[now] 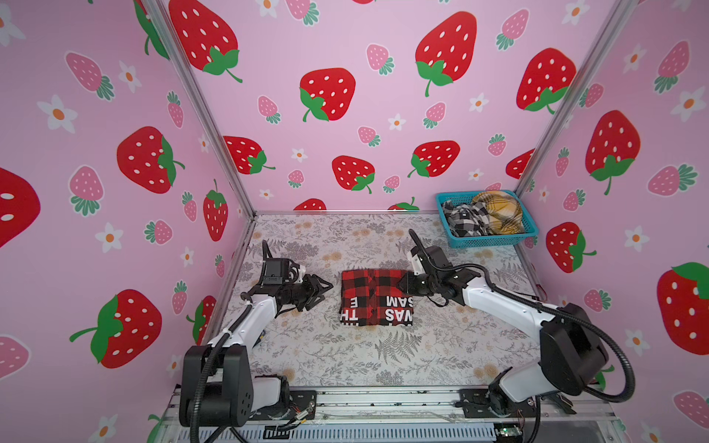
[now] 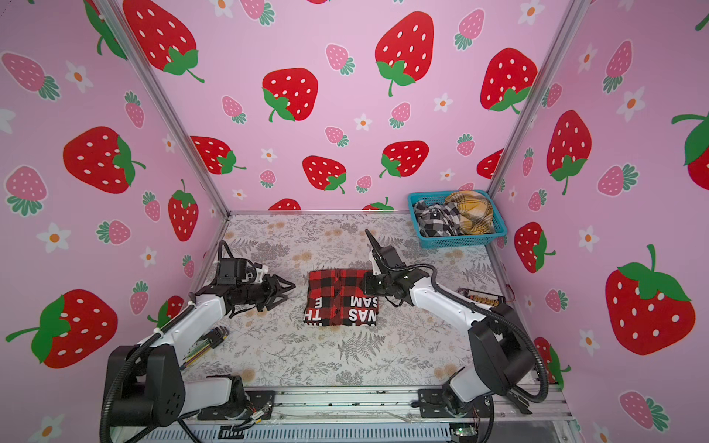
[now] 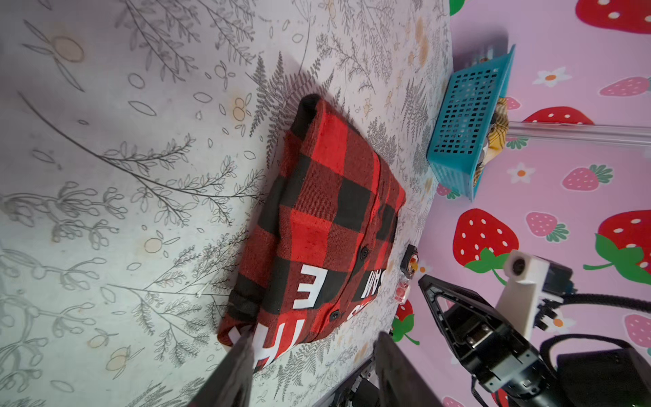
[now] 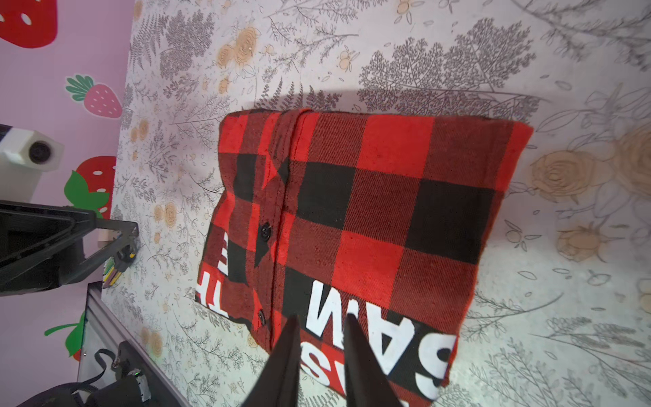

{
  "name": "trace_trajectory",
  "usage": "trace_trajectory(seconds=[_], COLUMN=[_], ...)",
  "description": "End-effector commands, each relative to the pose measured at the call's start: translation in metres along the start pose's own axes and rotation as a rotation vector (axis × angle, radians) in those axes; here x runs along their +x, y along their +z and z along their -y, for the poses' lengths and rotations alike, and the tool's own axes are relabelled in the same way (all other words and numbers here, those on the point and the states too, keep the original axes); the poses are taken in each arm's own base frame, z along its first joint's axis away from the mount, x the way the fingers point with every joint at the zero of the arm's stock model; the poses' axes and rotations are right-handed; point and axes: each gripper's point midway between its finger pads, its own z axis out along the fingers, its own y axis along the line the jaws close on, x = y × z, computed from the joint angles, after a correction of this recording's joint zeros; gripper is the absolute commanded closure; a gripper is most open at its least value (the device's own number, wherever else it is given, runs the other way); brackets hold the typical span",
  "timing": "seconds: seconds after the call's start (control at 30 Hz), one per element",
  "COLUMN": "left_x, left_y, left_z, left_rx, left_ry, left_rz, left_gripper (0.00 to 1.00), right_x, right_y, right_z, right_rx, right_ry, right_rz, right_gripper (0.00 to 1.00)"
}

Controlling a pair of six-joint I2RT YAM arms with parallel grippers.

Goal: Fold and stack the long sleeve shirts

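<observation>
Left pincer [image 3: 314, 336], closest to its own wrist lens: released, jaws wide, nothing between them. It sits just left of the red-and-black shirt [image 1: 374, 303], apart from it, tips toward the shirt's left edge.

Right pincer [image 4: 321, 320]: jaws narrowly parted, clamping nothing you can see. It hangs over the shirt's far right corner. You cannot tell whether it touches the cloth.

Red-and-black shirt: folded to a near-square packet, flat on the mid tabletop [image 1: 383, 364]. The button placket runs far to near, and the white-lettered black band lies along the near edge. It has no marked long axis.

Teal basket [image 1: 487, 241]: beyond the shirt and to its right, well apart.
- Black-and-white plaid shirt [image 1: 462, 220]: on the side nearer the red shirt.
- Mustard-yellow plaid shirt [image 1: 498, 214]: on the farther side, touching the first.
- Both are crumpled and mounded above the rim.

Judgement: the red shirt looks finished and reads as the base of your stack. Two shirts remain. The next fetch turns on the basket lying behind and right of the red shirt. Your right arm is clearly the nearer, and the black-and-white plaid is its closer pick.
</observation>
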Motion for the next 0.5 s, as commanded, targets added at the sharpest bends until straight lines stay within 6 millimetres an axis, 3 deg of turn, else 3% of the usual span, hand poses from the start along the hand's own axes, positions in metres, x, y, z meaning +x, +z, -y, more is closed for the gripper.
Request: trace_trajectory(seconds=[0.0,0.27,0.47], left_x=[-0.013,-0.007,-0.006], left_y=[0.01,0.064,0.089], left_z=[0.037,0.034,0.005], left_rx=[0.082,0.021,-0.063], left_ry=[0.059,0.056,-0.01], left_rz=[-0.008,-0.106,-0.137], left_gripper=[0.48,0.57,0.63], right_x=[0.0,0.019,0.027], right_y=[0.008,0.035,0.052], right_z=[0.004,0.037,0.057], right_rx=[0.01,0.064,0.097], right_ry=[0.01,0.058,0.08], right_rz=[-0.011,-0.066,-0.103], right_gripper=[0.77,0.8,0.82])
